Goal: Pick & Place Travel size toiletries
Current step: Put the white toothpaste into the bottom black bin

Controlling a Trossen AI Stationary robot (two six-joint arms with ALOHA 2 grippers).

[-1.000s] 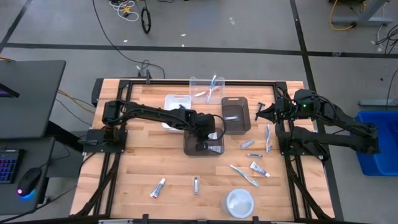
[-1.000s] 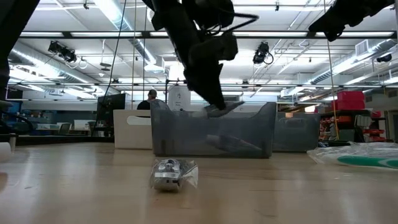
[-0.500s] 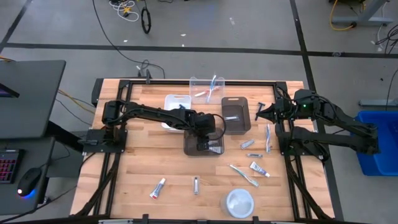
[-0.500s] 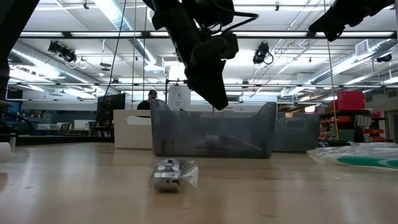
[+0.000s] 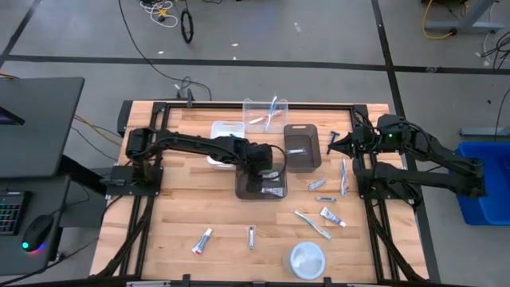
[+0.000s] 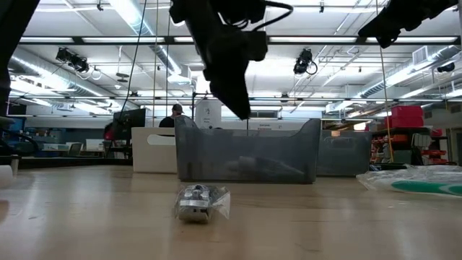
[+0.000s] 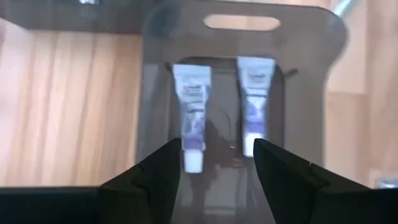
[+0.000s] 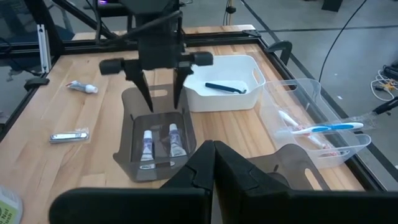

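Left gripper (image 5: 261, 171) hanging over the dark grey bin (image 5: 245, 191) near the middle of the tabletop (image 5: 175, 215), fingers apart and holding nothing.

Two toothpaste tubes (image 7: 193, 115) are lying side by side inside that bin, just below the spread fingers (image 7: 155, 177). More toiletries are sitting loose on the wood: a tube (image 5: 202, 240) and a silvery item (image 5: 251, 237) toward the front edge, several others (image 5: 327, 214) toward the right edge. The right gripper (image 5: 333, 144) is waiting over the right edge, its fingers pressed together on nothing.
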